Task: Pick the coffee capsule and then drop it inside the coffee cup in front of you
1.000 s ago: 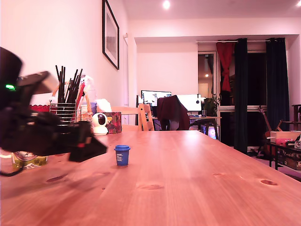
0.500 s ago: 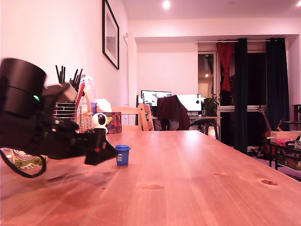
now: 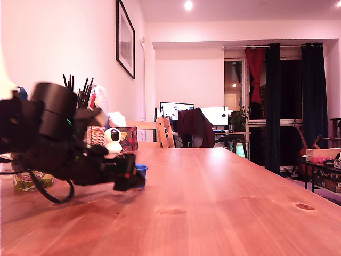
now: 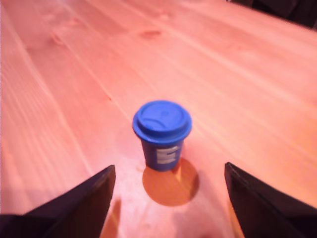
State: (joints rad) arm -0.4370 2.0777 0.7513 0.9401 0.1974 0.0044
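The coffee capsule (image 4: 162, 134) stands upright on the wooden desk (image 4: 257, 84), rim uppermost, a small label on its side facing the wrist camera. The tool (image 4: 168, 198) is released: its two dark fingers (image 4: 84, 203) are spread wide, one at each side of the wrist view, with the capsule ahead of their tips and roughly centred in the gap, touching neither. In the exterior view the tool (image 3: 133, 178) sits low over the desk, its black body covering most of the capsule (image 3: 141, 168), of which only a sliver of blue rim shows. The step in hand looks like the final approach before the grasp. To do it well, the tool should advance straight along its present line until the capsule's body — not just the rim — lies between the fingers, keeping them clear of the desk surface so they do not drag. The pod is light and tapered, so an off-centre closure would likely tip it or squeeze it out; closing evenly, below the wider rim, should let the rim act as a stop. The coffee cup (image 3: 29, 181) appears only as a pale, printed shape behind the arm at the exterior view's left, largely hidden — the carry will have to head there.
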